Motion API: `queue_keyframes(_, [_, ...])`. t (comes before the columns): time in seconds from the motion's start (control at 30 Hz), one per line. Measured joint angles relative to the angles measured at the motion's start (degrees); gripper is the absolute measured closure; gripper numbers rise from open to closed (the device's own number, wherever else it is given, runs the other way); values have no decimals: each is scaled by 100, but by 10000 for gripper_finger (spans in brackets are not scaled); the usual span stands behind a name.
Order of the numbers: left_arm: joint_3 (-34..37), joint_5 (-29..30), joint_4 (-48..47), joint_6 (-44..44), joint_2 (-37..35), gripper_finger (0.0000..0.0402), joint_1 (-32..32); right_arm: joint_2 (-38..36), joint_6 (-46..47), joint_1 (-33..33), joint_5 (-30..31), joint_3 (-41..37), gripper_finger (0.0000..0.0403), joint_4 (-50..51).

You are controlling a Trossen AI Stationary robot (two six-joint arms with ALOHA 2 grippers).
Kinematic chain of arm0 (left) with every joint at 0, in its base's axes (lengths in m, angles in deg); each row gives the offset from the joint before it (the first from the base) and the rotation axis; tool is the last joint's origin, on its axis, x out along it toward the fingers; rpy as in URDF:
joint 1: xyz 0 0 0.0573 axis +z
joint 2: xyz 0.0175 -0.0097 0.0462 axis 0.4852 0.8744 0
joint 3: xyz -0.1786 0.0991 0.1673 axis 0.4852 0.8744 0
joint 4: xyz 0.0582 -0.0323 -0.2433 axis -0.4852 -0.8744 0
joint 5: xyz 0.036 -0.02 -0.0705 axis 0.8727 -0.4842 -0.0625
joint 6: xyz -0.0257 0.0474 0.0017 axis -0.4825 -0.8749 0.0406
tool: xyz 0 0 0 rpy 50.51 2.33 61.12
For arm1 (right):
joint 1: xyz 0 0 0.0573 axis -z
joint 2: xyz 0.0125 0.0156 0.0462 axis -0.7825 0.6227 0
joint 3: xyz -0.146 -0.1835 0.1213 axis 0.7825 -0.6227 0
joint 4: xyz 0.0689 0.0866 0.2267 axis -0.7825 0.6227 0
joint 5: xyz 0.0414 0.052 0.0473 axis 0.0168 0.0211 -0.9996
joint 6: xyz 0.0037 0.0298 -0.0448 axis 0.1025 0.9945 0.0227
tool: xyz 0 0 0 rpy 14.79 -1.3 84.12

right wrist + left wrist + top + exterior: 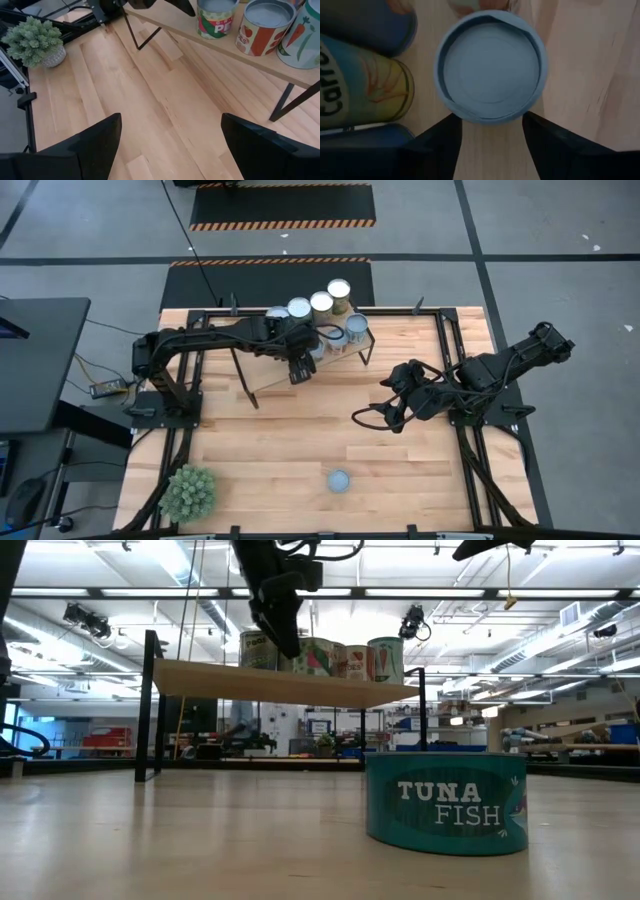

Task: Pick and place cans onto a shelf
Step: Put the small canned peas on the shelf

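The shelf point(220, 680), a light-wood plank on thin black legs, stands at the table's far edge with several cans point(322, 302) upright on it. My left gripper point(490, 125) is over the shelf's near part, fingers apart and slanting down. Its fingertips stand just on the near side of a blue-topped can point(490, 65) that rests on the plank beside a carrot-labelled can point(365, 85). A teal tuna can point(339, 480) sits flat on the table near the front edge. My right gripper point(385, 418) hangs open above bare table, right of centre. My left gripper's fingertips point(452, 122) end right at the near rim of the blue-topped can point(485, 119). The gap between them looks narrower than the can. I cannot tell whether they touch it. The can stands upright on the shelf.
A spiky green plant in a pot point(188, 492) stands at the table's near left corner. Black frame rails point(470, 450) run along the table's sides. In the right wrist view, labelled cans point(262, 25) line the shelf above open tabletop point(165, 100).
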Motion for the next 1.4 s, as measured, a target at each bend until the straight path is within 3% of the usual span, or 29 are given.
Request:
queue_keyframes(0.43, [0,50,374,197,-1,209,0,0,13,0,0,0,54,-202])
queue_keyframes(0.77, [-9,28,-404,325,-164,210,-38,0,7,0,0,0,54,-206])
queue_keyframes(0.97, [-9,-919,-323,455,-272,210,-266,3,-20,12,16,0,54,-140])
queue_keyframes(1.07, [-9,-1003,-73,416,-280,210,-465,75,-58,68,43,4,54,-154])
queue_keyframes(1.2, [-9,-960,646,167,-175,210,-707,191,-86,142,36,0,54,-167])
queue_keyframes(1.4, [-9,-61,1316,-131,32,210,-972,238,-85,146,0,0,54,-412])
